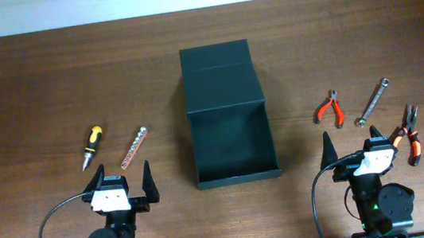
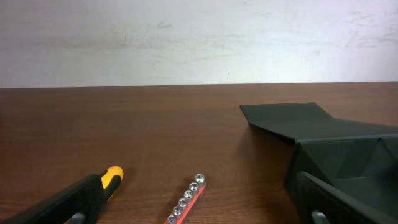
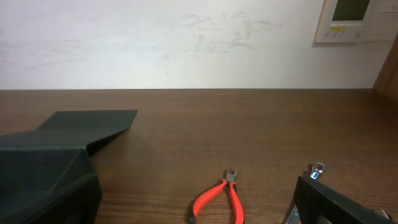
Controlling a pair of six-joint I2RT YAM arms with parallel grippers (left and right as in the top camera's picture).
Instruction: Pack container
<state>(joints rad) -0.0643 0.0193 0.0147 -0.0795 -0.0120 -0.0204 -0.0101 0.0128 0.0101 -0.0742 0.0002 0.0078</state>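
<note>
The dark green-black container [image 1: 231, 137] stands open at the table's middle, its flap lid lying flat behind it; it also shows in the left wrist view [image 2: 336, 149] and the right wrist view [image 3: 43, 162]. A yellow-handled screwdriver [image 1: 92, 145] and a red socket strip [image 1: 133, 147] lie at the left, in front of my open, empty left gripper [image 1: 121, 180]. Small red pliers [image 1: 327, 108], a silver wrench [image 1: 373, 100] and orange long-nose pliers [image 1: 411, 135] lie at the right. My right gripper [image 1: 362, 146] is open and empty, just in front of the red pliers [image 3: 217, 199].
The brown wooden table runs to a white wall [image 2: 186, 37] at the back. A wall panel [image 3: 354, 18] hangs at the upper right in the right wrist view. Black cables [image 1: 49, 234] loop beside each arm base.
</note>
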